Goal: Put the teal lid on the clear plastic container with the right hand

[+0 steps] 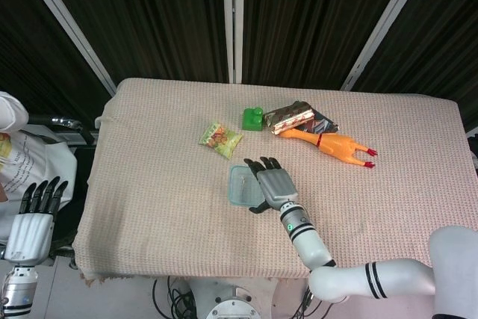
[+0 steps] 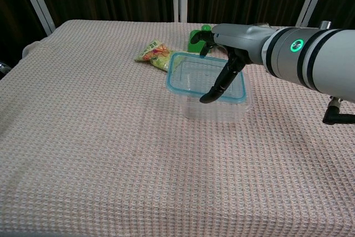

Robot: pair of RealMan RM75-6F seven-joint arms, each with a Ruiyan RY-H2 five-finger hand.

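Chest view: your right hand holds the teal lid just over the clear plastic container, not yet seated.

Your fingers grip the lid toward its right side, thumb on the near edge and the others on the far edge, which leaves its left side free to come down first. The lid sits shifted left of the container's rim and looks slightly tilted, so I judge it needs nudging right before pressing. The container stands mid-bench, near the snack packet and green block. In the head view, your left hand hangs off the bench, fingers apart, holding nothing.
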